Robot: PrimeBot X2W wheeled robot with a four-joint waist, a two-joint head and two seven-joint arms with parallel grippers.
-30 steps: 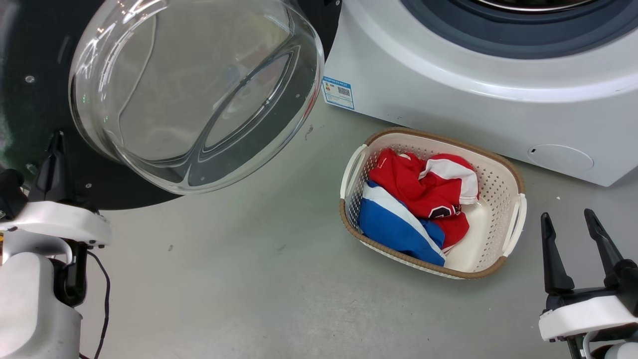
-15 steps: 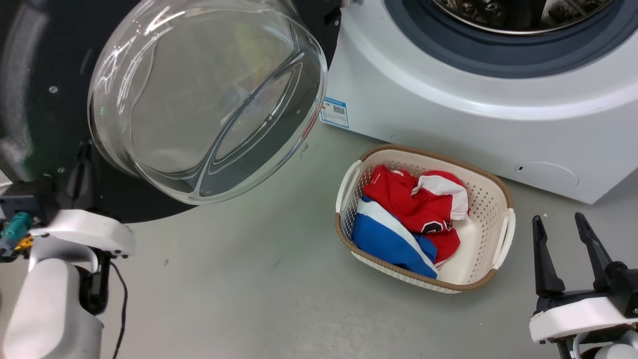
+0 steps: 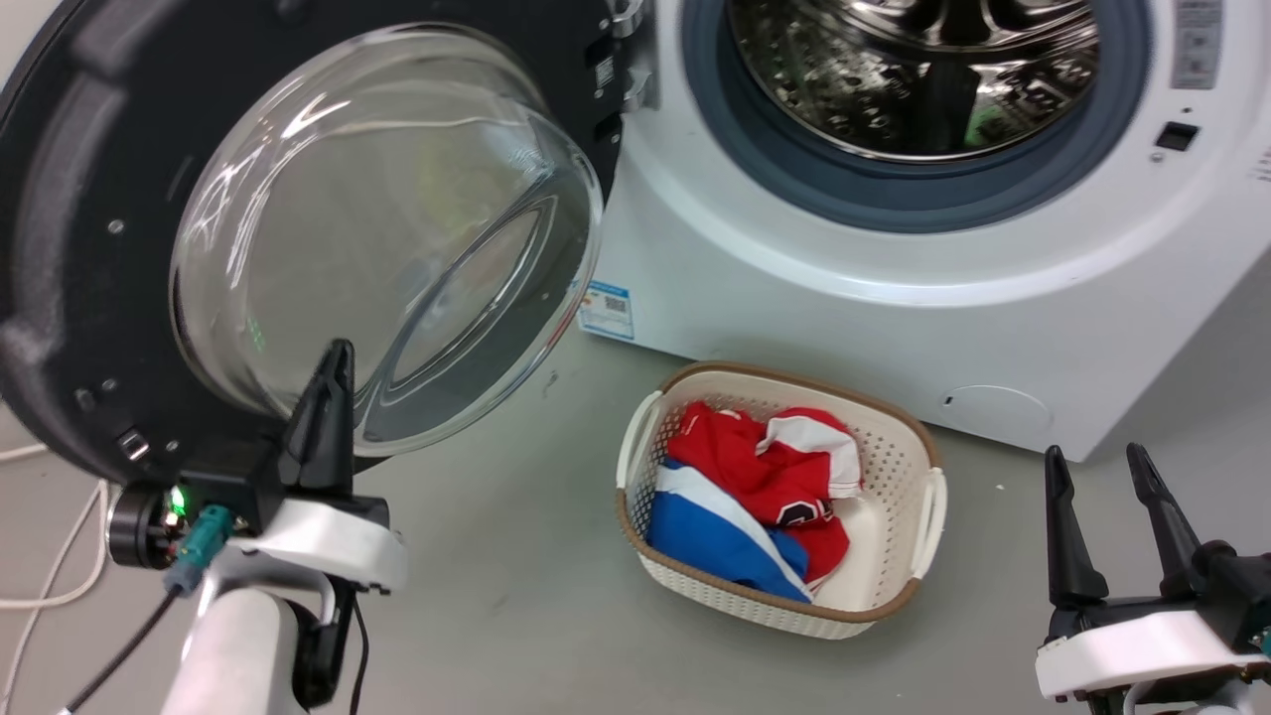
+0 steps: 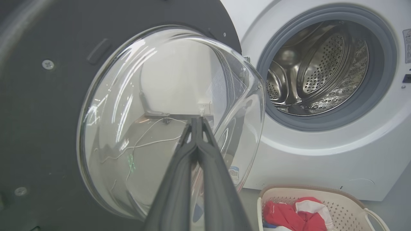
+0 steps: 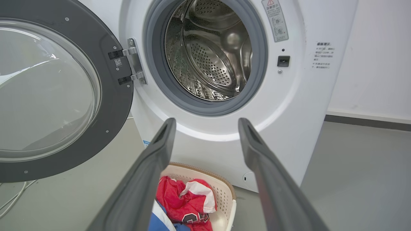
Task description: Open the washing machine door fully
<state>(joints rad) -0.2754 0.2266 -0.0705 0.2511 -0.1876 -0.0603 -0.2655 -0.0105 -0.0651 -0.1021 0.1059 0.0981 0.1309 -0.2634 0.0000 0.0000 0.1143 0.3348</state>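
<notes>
Seeing the washing machine door (image 3: pixel 60 248) hanging wide open on its hinge (image 5: pixel 136 64) at the left side of the washing machine (image 3: pixel 794 298), with the glass bowl (image 3: pixel 377 248) bulging outward. Looking straight past the grey gasket (image 3: pixel 894 204) into the perforated steel drum (image 3: pixel 914 70).

Reading the left claw (image 3: pixel 336 357) as clenched: fingers (image 3: pixel 320 427) pressed together, gripping nothing, pointing up in front of the bowl's lower edge. Not managing to tell whether touching the glass or sitting just short of it.

Reading the right claw (image 3: pixel 1092 452) as released: fingers (image 3: pixel 1064 536) spread, holding nothing, hovering over the floor (image 3: pixel 496 596) at lower right, well apart from the door.

Spotting a laundry basket (image 3: pixel 794 372) sitting on the floor just in front of the machine, between the two claws, carrying red, white and blue clothes (image 3: pixel 755 467).

Noting a blue label (image 3: pixel 606 310) low on the machine front, near the bowl's edge.
</notes>
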